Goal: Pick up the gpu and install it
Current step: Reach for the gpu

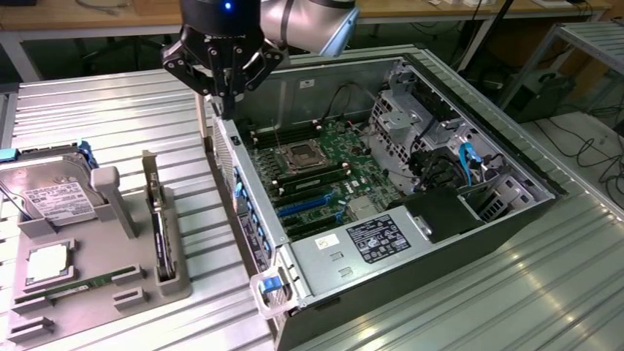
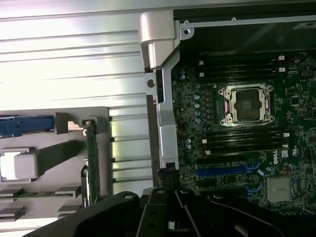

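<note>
While claw (image 1: 226, 106) hangs clenched, empty, above case wall (image 1: 244, 191), gpu (image 1: 161, 219) stands on edge in grey holder (image 1: 117, 245) nearby, untouched.

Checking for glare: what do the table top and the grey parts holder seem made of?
Table top: ribbed bare metal, probably aluminium; bright streaky reflections. Grey parts holder: matte, uniform grey, likely plastic, perhaps printed; no shine.

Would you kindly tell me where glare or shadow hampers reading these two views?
Exterior view: bright reflections streak the ribbed silver metal table, while light is even inside the open grey computer case. Wrist view: the table is washed out white, and the black gripper is a dark silhouette.
</note>
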`<state>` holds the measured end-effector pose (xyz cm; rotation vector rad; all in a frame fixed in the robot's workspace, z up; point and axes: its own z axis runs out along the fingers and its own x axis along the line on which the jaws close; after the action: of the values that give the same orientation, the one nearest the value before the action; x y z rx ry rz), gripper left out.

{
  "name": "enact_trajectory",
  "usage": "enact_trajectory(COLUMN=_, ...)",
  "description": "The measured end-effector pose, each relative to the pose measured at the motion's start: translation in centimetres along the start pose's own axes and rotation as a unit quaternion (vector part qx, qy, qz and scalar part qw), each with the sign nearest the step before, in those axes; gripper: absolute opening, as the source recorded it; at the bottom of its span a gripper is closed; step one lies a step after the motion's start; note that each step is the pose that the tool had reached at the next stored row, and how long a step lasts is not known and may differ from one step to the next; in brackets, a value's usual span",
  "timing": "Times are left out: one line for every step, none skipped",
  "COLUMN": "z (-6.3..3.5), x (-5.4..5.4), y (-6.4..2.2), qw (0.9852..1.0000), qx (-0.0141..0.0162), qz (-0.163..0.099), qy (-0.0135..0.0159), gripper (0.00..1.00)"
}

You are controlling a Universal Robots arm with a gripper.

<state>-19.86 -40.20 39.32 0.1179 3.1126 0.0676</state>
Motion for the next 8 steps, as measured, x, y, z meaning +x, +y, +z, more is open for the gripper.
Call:
enact_trajectory(z=0.0, x=0.05, y=-0.02, qw=1.0, qx=0.0, qz=0.0, qy=0.0, gripper=0.11)
enact_trajectory(z=0.0, x=0.1, y=-0.03, qw=1.0, qx=0.0, qz=0.0, qy=0.0, gripper=0.11)
enact_trajectory(z=0.0, x=0.15, y=-0.05, qw=1.0, qx=0.0, qz=0.0, qy=0.0, gripper=0.11)
enact_trajectory(z=0.0, x=0.2, y=-0.06, qw=1.0, qx=0.0, qz=0.0, qy=0.0, gripper=0.11)
enact_trajectory(z=-0.01, x=0.26, y=-0.08, qw=1.0, qx=0.0, qz=0.0, qy=0.0, gripper=0.11)
enact_trajectory(z=-0.01, x=0.31, y=-0.1, qw=1.0, qx=0.0, qz=0.0, qy=0.0, gripper=0.11)
enact_trajectory(z=-0.01, x=0.36, y=-0.11, qw=1.0, qx=0.0, qz=0.0, qy=0.0, gripper=0.11)
enact_trajectory(z=-0.01, x=0.41, y=-0.11, qw=1.0, qx=0.0, qz=0.0, qy=0.0, gripper=0.11)
